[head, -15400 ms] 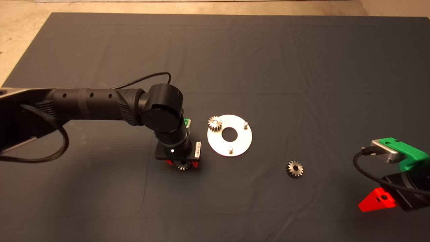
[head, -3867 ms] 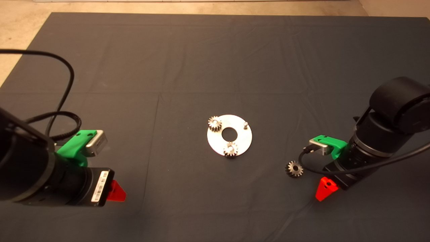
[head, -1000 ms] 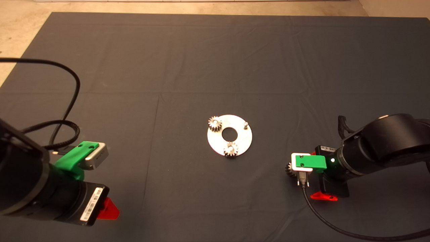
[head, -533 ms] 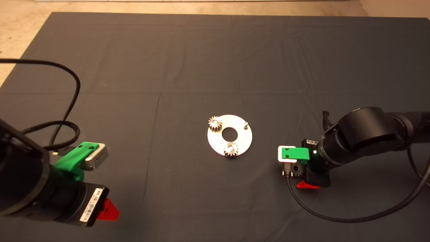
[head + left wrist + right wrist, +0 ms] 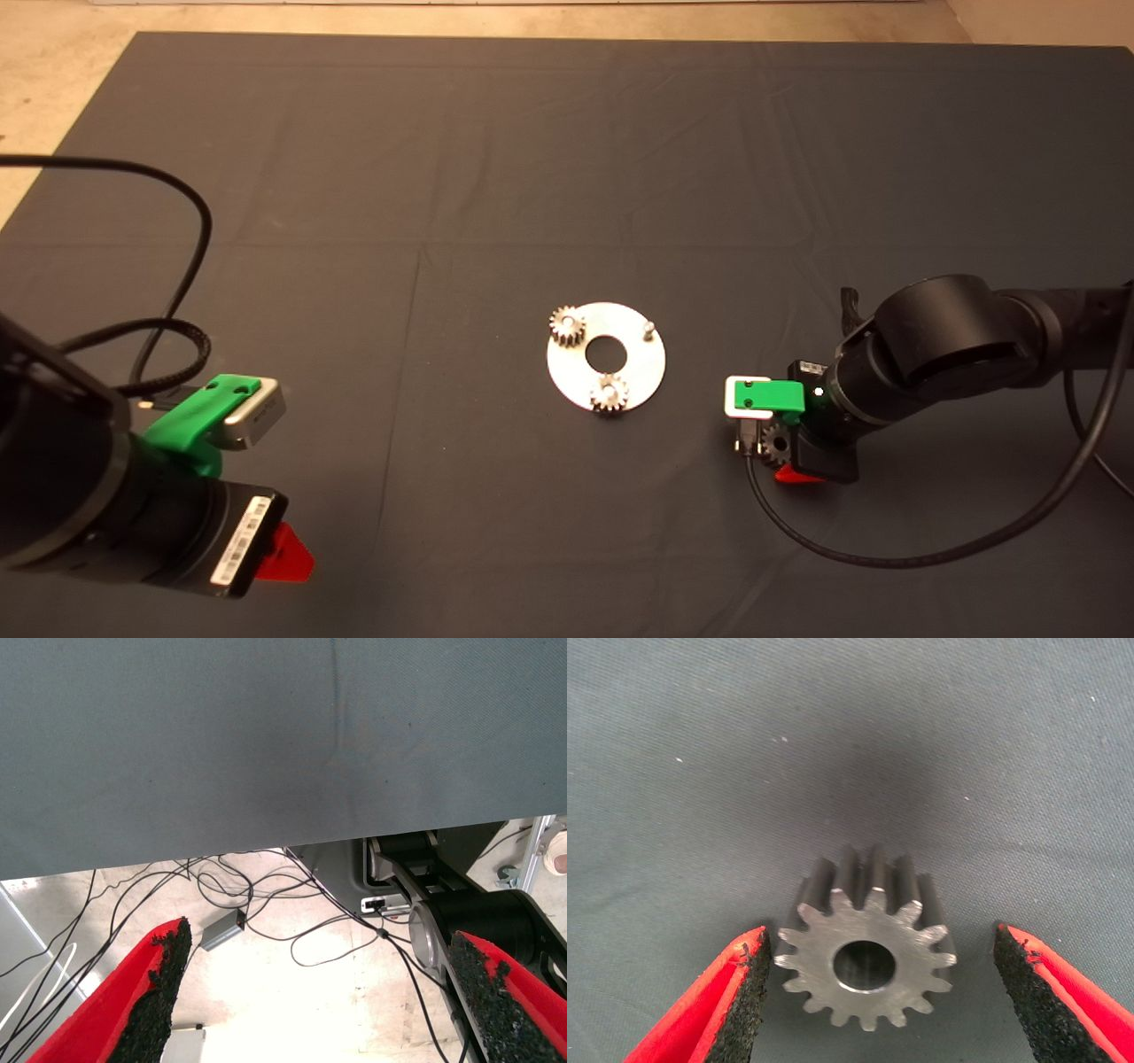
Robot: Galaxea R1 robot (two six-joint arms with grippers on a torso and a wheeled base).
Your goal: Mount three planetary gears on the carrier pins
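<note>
A shiny silver disc (image 5: 638,377) lies mid-mat with two planetary gears on its carrier pins: one gear (image 5: 566,325) at the disc's left, one gear (image 5: 609,392) at its near edge. The third pin (image 5: 648,330) stands bare at the right. A loose gear (image 5: 777,442) lies flat on the mat to the disc's right, partly under my right gripper (image 5: 784,456). In the right wrist view this gear (image 5: 866,955) sits between the open fingers (image 5: 740,997), bore upward, touching neither pad. My left gripper (image 5: 279,554) is parked at the lower left, open.
The dark mat (image 5: 567,177) spreads wide around the disc. A black cable (image 5: 886,558) loops above the mat near my right arm. The left wrist view shows the mat's edge, floor cables (image 5: 266,904) and a black base beyond it.
My right gripper has swung left and come down over the loose gear, its fingers now on either side of it. The left arm has risen and moved back to the lower left.
</note>
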